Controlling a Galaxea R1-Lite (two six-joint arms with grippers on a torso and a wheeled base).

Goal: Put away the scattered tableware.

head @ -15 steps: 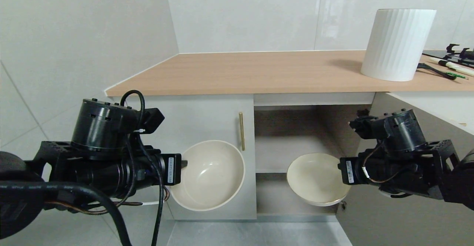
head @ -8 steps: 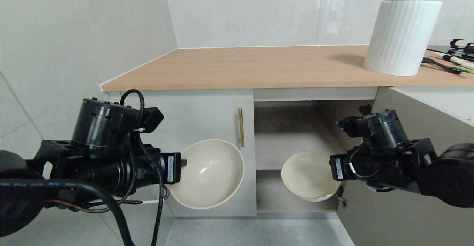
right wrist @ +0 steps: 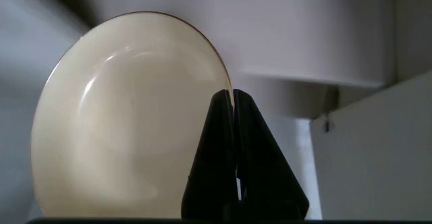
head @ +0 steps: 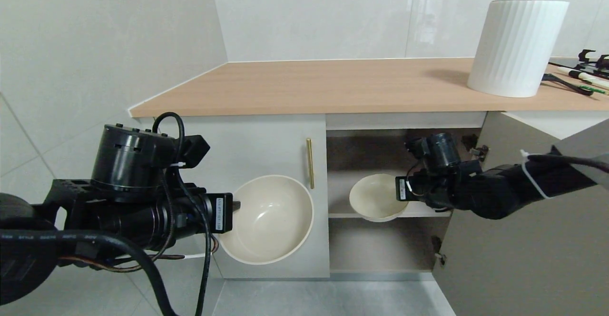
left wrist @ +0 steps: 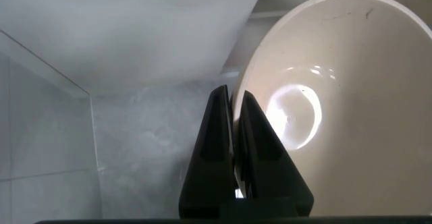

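My left gripper point(head: 236, 206) is shut on the rim of a cream bowl point(head: 267, 220), held tilted in front of the closed left cabinet door point(head: 257, 149). In the left wrist view the two fingers point(left wrist: 219, 126) pinch the bowl point(left wrist: 337, 109) at its edge. My right gripper point(head: 398, 190) is shut on the rim of a cream plate point(head: 376, 196), held inside the open cabinet just above the middle shelf point(head: 418, 211). In the right wrist view the fingers point(right wrist: 223, 136) clamp the plate point(right wrist: 121, 116) at its edge.
A wooden countertop point(head: 333, 85) runs above the cabinet, with a white ribbed container point(head: 518, 47) and some utensils point(head: 580, 80) at its right end. The right cabinet door point(head: 523, 221) stands open beside my right arm. A brass handle point(head: 309, 162) is on the closed door.
My right arm has moved forward and to the left, carrying the plate deeper into the cabinet over the shelf. The head view shifted a little at first. My left arm and bowl stayed put.
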